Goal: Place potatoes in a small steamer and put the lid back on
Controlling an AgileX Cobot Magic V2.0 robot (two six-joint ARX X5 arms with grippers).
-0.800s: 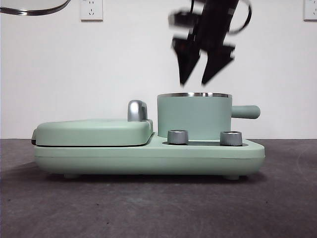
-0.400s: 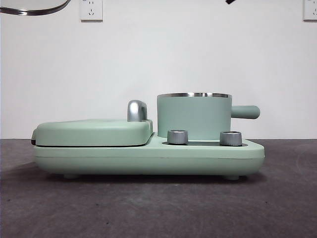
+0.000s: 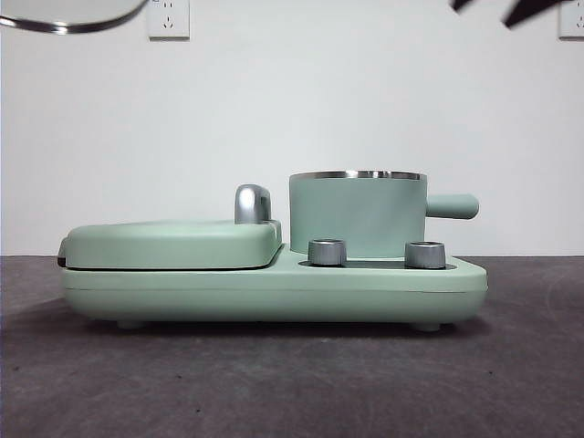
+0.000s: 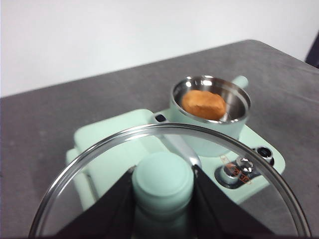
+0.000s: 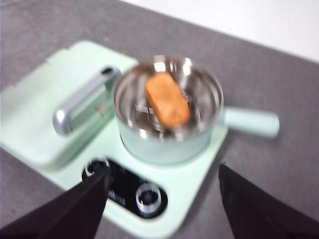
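My right gripper (image 5: 162, 199) has pulled up and away, jaws spread and empty; the potato lies inside the small steamer (image 3: 358, 215). My left gripper (image 4: 163, 199) clamps the lid (image 4: 164, 184) by its knob. Glass, probably slippery: lower gently.

The table (image 3: 274, 383) was a dark grey, faintly mottled surface running back to a white wall; on it rested one thing directly, the mint-green cooker base (image 3: 274, 292), standing on short feet near the middle; the base carried the flat green griddle cover (image 3: 173, 242) on one side and the small steamer (image 3: 358, 214) on the other; its two steel knobs (image 3: 328, 252) faced forward.
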